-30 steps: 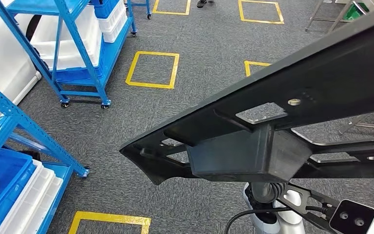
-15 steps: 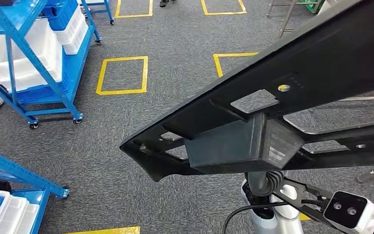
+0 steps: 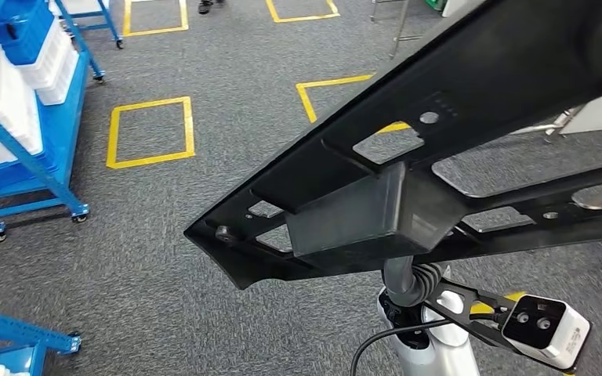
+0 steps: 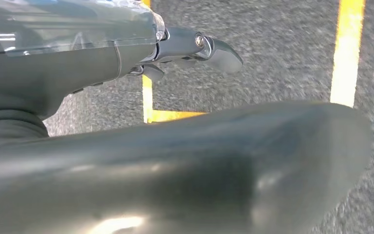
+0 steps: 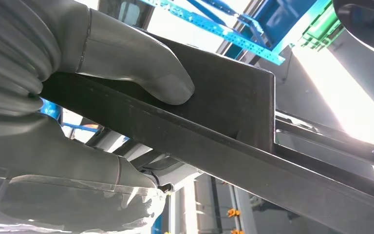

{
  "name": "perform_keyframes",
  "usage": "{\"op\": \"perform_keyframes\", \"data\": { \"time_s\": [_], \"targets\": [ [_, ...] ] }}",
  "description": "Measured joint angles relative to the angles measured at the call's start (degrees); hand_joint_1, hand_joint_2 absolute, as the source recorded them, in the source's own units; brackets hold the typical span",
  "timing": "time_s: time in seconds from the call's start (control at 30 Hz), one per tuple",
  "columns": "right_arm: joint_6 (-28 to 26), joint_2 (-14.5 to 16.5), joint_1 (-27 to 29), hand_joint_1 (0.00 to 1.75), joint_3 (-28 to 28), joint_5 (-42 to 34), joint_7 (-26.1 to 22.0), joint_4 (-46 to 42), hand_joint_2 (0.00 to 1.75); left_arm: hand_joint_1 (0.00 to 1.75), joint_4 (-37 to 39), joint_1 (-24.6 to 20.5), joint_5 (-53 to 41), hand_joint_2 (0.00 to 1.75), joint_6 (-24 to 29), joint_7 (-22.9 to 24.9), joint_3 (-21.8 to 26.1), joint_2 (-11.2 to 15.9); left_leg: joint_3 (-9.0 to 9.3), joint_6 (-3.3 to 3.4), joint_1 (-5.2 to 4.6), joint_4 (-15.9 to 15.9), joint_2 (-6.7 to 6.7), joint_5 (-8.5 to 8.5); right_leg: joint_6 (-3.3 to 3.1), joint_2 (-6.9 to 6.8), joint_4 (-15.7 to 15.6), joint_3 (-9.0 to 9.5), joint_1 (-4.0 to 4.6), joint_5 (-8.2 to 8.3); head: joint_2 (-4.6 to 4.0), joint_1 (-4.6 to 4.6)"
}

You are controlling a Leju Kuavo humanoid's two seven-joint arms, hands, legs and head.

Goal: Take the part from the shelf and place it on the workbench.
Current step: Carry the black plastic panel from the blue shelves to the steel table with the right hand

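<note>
A large black frame-like part (image 3: 407, 180) with cut-out openings and a box-shaped block underneath stretches across the head view, held up above the floor. In the right wrist view my right hand (image 5: 78, 63) grips this part (image 5: 233, 102), with the thumb pressed on its flat face and the fingers wrapped under its edge. In the head view the part hides that hand, and the right arm (image 3: 411, 286) rises up to the part from below. My left hand (image 4: 126, 48) hangs over the grey carpet with nothing in it, fingers apart.
A blue wheeled shelf (image 3: 23, 117) with white bins stands at the far left, and the corner of another blue shelf (image 3: 16, 333) is at the lower left. Yellow taped squares (image 3: 149, 133) mark the grey carpet. Metal legs (image 3: 596, 196) stand at the right. A person's shoes (image 3: 210, 6) are at the top.
The whole picture has shifted: the camera has turned, so the blue shelves and floor squares slid leftward. The black part stays in my right hand, held the same way.
</note>
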Motion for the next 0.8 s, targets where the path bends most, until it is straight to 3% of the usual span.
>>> {"op": "perform_keyframes", "data": {
  "time_s": [0.07,0.13,0.17,0.23,0.27,0.33,0.37,0.43,0.47,0.5,0.57,0.63,0.7,0.77,0.8],
  "targets": [
    [0.07,-0.13,-0.12,1.75,0.41,-0.3,0.01,0.35,1.75,0.0,0.0,-0.12,0.15,0.0,-0.33,-0.18,0.0,-0.04,0.41,-0.28,-0.04,0.01,1.21,-0.34,-0.24,-1.5,-7.38,3.76,0.07,3.77,0.0,0.0],
    [0.2,-0.22,-0.36,1.75,0.7,-0.56,0.01,0.6,1.75,0.0,0.0,-0.14,0.16,0.0,-0.62,-0.5,0.0,-0.09,0.79,-0.81,-0.28,0.07,2.2,-0.75,-0.79,-3.45,-14.09,7.2,0.55,5.89,0.0,0.0],
    [0.27,-0.27,-0.45,1.75,0.8,-0.66,0.0,0.69,1.75,0.0,0.0,-0.14,0.15,0.0,-0.73,-0.69,0.0,-0.11,0.93,-1.12,-0.39,0.1,2.68,-0.93,-1.07,-3.84,-15.41,7.79,0.79,6.01,0.0,0.0],
    [0.51,-0.38,-0.53,1.75,0.89,-0.8,-0.01,0.83,1.75,0.0,0.0,-0.29,0.15,0.0,-0.86,-0.96,0.0,-0.17,1.2,-1.74,-0.4,0.04,3.68,-1.2,-1.63,-2.66,-15.69,7.75,0.99,6.01,0.0,0.0],
    [0.73,-0.44,-0.56,1.75,0.89,-0.84,-0.01,0.88,1.75,0.0,0.0,-0.46,0.15,0.0,-0.9,-1.04,0.0,-0.2,1.31,-2.07,-0.28,0.22,3.4,-1.51,-1.9,-2.03,-15.9,7.84,0.93,6.11,0.0,0.0],
    [1.21,-0.49,-0.8,1.75,0.88,-0.92,-0.01,1.0,1.75,0.0,0.0,-0.69,0.12,0.0,-0.87,-1.09,0.0,-0.3,0.28,-2.6,0.05,3.11,1.03,-3.5,-2.57,-0.91,-16.33,8.12,0.63,6.35,0.0,0.0],
    [1.39,-0.49,-0.92,1.75,0.89,-0.92,-0.01,1.1,1.75,0.0,0.0,-0.68,0.1,0.0,-0.81,-1.08,0.0,-0.34,-1.23,-2.77,0.21,6.43,-0.55,-5.28,-2.8,-0.35,-16.4,8.19,0.56,6.4,0.0,0.0],
    [1.46,-0.49,-1.03,1.75,0.9,-0.72,-0.01,1.38,1.75,0.0,0.0,-0.47,0.02,0.0,-0.62,-1.02,0.0,-0.4,-5.3,-3.02,0.32,14.49,-1.9,-8.55,-3.07,1.07,-16.38,8.2,0.62,6.4,0.0,0.0],
    [1.4,-0.5,-0.99,1.75,0.89,-0.52,-0.01,1.51,1.75,0.0,0.0,-0.39,-0.1,0.0,-0.54,-0.97,0.0,-0.39,-6.74,-3.08,0.34,16.91,-2.07,-8.91,-3.11,1.89,-16.34,8.23,0.68,6.4,0.0,0.0],
    [1.32,-0.5,-0.93,1.75,0.88,-0.34,-0.01,1.61,1.75,0.0,0.0,-0.37,-0.26,0.0,-0.49,-0.93,0.0,-0.38,-7.14,-3.06,0.34,17.07,-2.14,-8.06,-3.1,2.7,-16.28,8.29,0.72,6.38,0.0,0.0],
    [1.28,-0.5,-0.79,1.75,0.87,-0.14,-0.01,1.68,1.75,0.0,0.0,-0.5,-0.7,0.0,-0.46,-0.8,-0.02,-0.37,-4.76,-2.83,0.41,10.83,-3.07,-3.65,-2.95,4.25,-16.09,8.47,0.68,6.29,0.0,0.0],
    [1.7,-0.5,-0.46,1.75,0.75,-0.18,-0.01,1.64,1.75,0.0,0.0,-0.65,-1.22,0.0,-0.33,-0.63,-0.09,-0.39,-1.57,-2.47,0.57,3.43,-5.74,-0.63,-2.5,5.61,-15.75,8.37,0.7,6.17,0.0,-0.01],
    [2.67,-0.5,0.33,1.75,0.29,-0.29,-0.02,1.37,1.75,0.0,0.0,-0.85,-1.72,0.0,0.03,-0.41,-0.26,-0.44,-0.44,-2.06,0.49,0.9,-7.09,-0.42,-1.79,6.82,-15.62,7.96,0.54,6.29,0.0,-0.01],
    [3.37,-0.5,1.09,1.75,-0.34,-0.31,-0.03,0.92,1.75,0.0,0.0,-1.15,-2.1,0.0,0.35,-0.27,-0.49,-0.58,-0.27,-1.45,0.45,0.49,-5.94,-0.19,-1.06,7.47,-15.61,7.64,0.31,6.42,0.0,-0.02],
    [3.4,-0.5,1.27,1.75,-0.6,-0.3,-0.04,0.71,1.75,0.0,0.0,-1.28,-2.24,0.0,0.44,-0.24,-0.58,-0.67,-0.15,-1.02,0.5,0.19,-5.22,0.0,-0.78,6.52,-14.93,7.26,0.36,5.95,0.0,-0.01]
  ]
}}
